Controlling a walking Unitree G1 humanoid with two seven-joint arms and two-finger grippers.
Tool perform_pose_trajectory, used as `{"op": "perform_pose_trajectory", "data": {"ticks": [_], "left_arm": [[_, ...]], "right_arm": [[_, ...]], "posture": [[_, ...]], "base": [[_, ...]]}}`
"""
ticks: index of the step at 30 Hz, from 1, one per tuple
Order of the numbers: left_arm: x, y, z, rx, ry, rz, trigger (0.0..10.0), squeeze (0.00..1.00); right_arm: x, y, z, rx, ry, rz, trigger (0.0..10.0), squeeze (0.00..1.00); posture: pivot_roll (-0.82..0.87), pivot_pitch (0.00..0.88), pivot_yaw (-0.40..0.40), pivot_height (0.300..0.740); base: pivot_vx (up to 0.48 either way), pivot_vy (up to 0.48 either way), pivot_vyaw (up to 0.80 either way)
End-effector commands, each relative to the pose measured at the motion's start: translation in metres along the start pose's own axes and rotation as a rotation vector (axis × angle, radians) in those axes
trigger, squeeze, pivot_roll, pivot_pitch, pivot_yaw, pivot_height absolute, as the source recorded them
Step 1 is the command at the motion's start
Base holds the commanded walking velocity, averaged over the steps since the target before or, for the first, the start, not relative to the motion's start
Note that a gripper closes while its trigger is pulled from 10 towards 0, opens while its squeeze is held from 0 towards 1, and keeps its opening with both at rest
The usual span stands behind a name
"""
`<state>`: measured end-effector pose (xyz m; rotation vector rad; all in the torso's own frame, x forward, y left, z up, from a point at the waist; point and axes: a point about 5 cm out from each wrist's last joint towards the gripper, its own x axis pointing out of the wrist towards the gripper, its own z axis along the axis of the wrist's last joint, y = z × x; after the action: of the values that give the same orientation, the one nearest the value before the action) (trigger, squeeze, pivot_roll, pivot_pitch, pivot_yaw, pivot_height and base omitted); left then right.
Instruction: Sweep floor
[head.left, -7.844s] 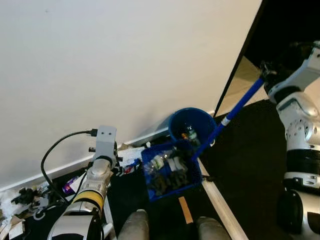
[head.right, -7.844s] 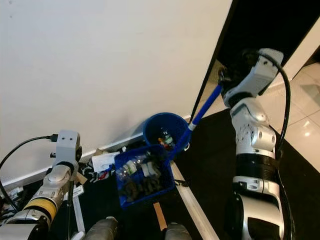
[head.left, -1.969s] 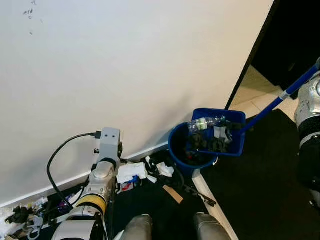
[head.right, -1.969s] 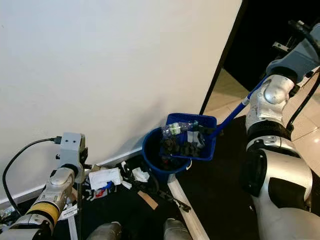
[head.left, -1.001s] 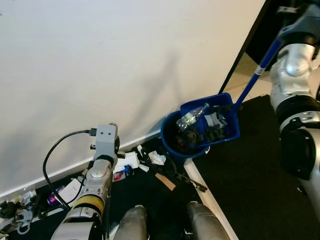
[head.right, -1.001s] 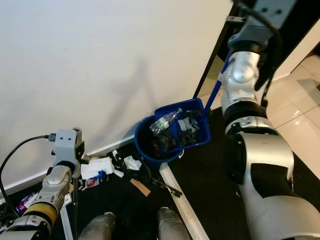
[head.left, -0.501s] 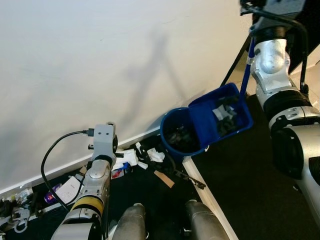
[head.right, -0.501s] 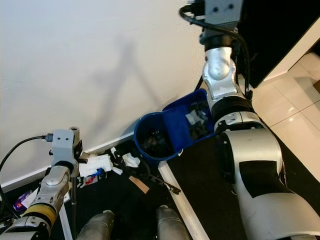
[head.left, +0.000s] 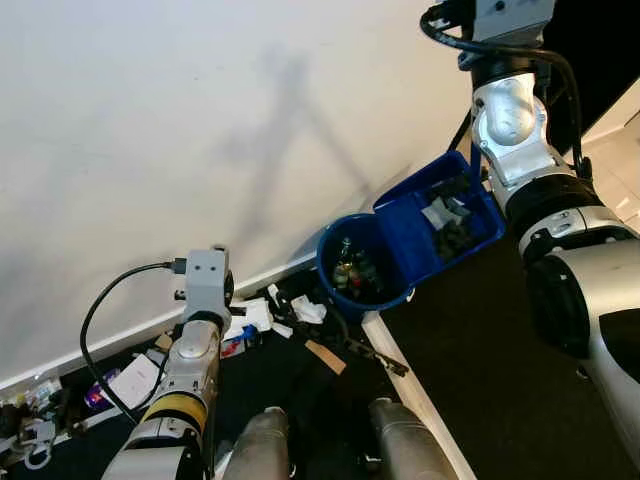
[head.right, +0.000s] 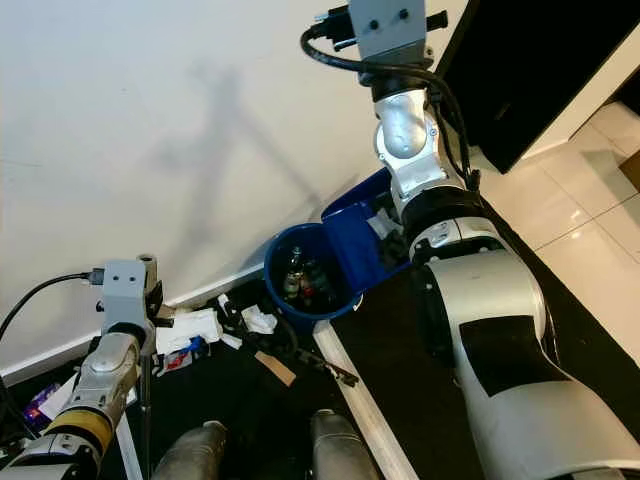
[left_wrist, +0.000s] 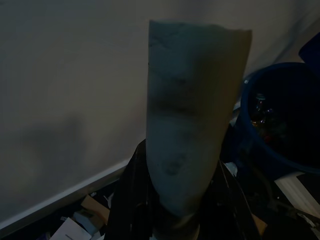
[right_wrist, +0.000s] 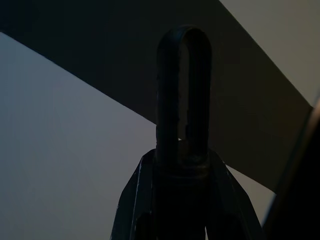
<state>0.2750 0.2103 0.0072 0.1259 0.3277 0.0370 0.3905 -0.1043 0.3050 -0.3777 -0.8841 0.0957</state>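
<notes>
A blue dustpan (head.left: 440, 218) is tipped steeply, its open mouth against the rim of a round blue bin (head.left: 345, 295) by the wall. Bottles and dark rubbish (head.left: 352, 272) lie inside the bin; some scraps still sit in the pan. My right arm (head.left: 510, 110) is raised high over the pan. In the right wrist view my right gripper (right_wrist: 181, 165) is shut on the loop end of the dustpan handle (right_wrist: 183, 90). My left arm (head.left: 195, 350) is low at the left. My left gripper (left_wrist: 177, 200) is shut on a pale grey broom handle (left_wrist: 195, 110).
Paper scraps and litter (head.left: 290, 308) lie along the skirting board left of the bin. A white threshold strip (head.left: 415, 405) crosses the black floor. A black cable (head.left: 95, 325) loops by my left arm. Pale tiles (head.right: 590, 190) show at the right. My feet (head.left: 262, 445) are at the bottom.
My right arm rose and swung left, tipping the dustpan steeper against the bin. The plastic bottle and much of the rubbish slid from pan into bin. The left arm moved too, at about the same height.
</notes>
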Motion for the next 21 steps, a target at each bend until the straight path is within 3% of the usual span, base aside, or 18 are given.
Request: {"op": "perform_pose_trajectory", "data": {"ticks": [1,4,6,10,21], "left_arm": [[-0.006,-0.004,-0.013,-0.053,0.035,0.005,10.0,0.0],[-0.006,-0.004,-0.013,-0.054,0.036,0.007,10.0,0.0],[-0.006,-0.004,-0.013,-0.054,0.036,0.007,10.0,0.0],[-0.006,-0.004,-0.012,-0.057,0.034,0.009,10.0,0.0],[-0.005,-0.004,-0.013,-0.058,0.038,0.003,10.0,0.0]], "right_arm": [[0.007,0.009,0.016,-0.015,-0.113,0.06,10.0,0.0],[0.004,0.024,0.021,-0.005,-0.15,0.12,10.0,0.0],[0.004,0.024,0.021,-0.005,-0.15,0.12,10.0,0.0],[-0.002,0.039,0.022,-0.01,-0.165,0.191,10.0,0.0],[-0.011,0.045,0.018,-0.012,-0.171,0.252,10.0,0.0]], "posture": [[0.0,0.106,-0.149,0.74],[0.0,0.106,-0.15,0.74],[0.0,0.106,-0.15,0.74],[0.0,0.1,-0.154,0.74],[0.0,0.09,-0.15,0.74]], "base": [[0.0,0.0,0.0],[0.0,0.0,0.0],[0.0,0.0,0.0],[0.0,0.0,0.0],[0.0,0.0,0.0]]}}
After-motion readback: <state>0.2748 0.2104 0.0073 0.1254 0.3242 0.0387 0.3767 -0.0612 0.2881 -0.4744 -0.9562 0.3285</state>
